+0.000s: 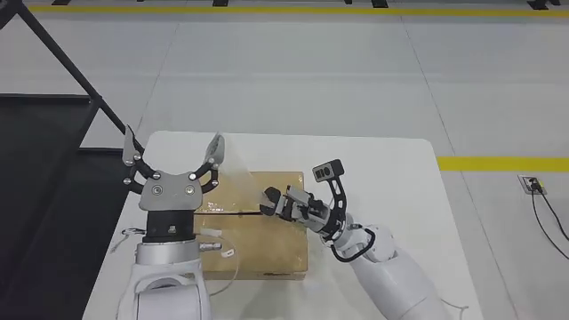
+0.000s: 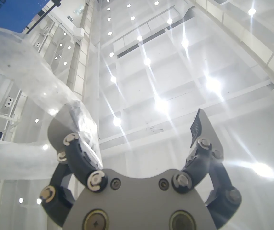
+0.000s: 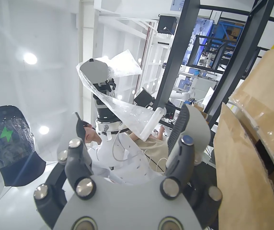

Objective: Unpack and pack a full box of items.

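A brown cardboard box (image 1: 262, 231) lies on the white table (image 1: 382, 169), its top flaps down and crossed by clear tape. My left gripper (image 1: 174, 147) is raised above the table's left part, pointing upward and open. A strip of clear tape (image 2: 31, 77) clings to one of its fingers (image 2: 79, 123) and trails away loose. My right gripper (image 1: 268, 203) sits over the box top near the middle seam, open with nothing between its fingers. In the right wrist view the box (image 3: 247, 156) is beside my right gripper (image 3: 132, 130), and the tape (image 3: 127, 111) hangs from the far-off left gripper (image 3: 96, 72).
A black metal frame (image 1: 53, 62) stands off the table's left side. The table's far part and right side are bare. Thin white cables (image 1: 222, 253) lie by the box's left edge.
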You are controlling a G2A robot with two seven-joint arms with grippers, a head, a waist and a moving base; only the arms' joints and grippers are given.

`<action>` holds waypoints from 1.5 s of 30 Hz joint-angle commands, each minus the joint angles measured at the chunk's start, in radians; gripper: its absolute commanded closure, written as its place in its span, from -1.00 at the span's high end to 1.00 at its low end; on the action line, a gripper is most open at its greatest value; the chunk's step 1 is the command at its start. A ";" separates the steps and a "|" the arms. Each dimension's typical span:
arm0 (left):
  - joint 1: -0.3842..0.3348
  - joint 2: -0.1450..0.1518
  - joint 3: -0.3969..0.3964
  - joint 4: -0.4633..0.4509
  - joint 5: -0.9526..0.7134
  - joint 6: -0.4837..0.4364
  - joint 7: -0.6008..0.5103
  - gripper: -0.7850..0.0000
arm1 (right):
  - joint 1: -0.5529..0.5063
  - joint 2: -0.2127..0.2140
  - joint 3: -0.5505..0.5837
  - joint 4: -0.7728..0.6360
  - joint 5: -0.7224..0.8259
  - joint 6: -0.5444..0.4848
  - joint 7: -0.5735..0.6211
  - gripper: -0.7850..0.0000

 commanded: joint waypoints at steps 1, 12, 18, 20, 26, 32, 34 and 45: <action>-0.006 -0.003 -0.004 0.008 0.006 -0.002 0.006 1.00 | 0.002 -0.002 0.005 0.006 0.002 -0.010 0.006 -0.48; -0.035 -0.020 -0.039 0.043 0.016 -0.004 0.022 1.00 | -0.011 0.001 0.056 -0.005 -0.009 -0.023 0.016 -1.00; -0.042 -0.028 -0.058 0.064 0.032 -0.009 0.021 1.00 | -0.025 0.003 0.083 -0.023 -0.018 -0.019 0.006 -1.00; -0.042 -0.030 -0.067 0.071 0.046 -0.013 0.017 1.00 | -0.030 0.004 0.095 -0.028 -0.018 -0.020 -0.004 -1.00; -0.023 -0.034 -0.095 0.085 0.082 -0.015 -0.026 1.00 | -0.048 0.011 0.141 -0.058 -0.051 -0.046 -0.042 -1.00; 0.002 -0.039 -0.118 0.074 0.062 -0.024 -0.053 1.00 | -0.057 0.018 0.155 -0.102 -0.113 0.032 -0.056 -1.00; 0.001 -0.042 -0.122 0.063 0.047 -0.026 -0.056 1.00 | -0.044 0.019 0.147 -0.094 -0.150 0.099 -0.062 -0.69; -0.069 -0.053 -0.081 0.028 -0.005 0.103 -0.064 1.00 | 0.001 0.005 0.101 -0.002 -0.222 0.142 -0.094 1.00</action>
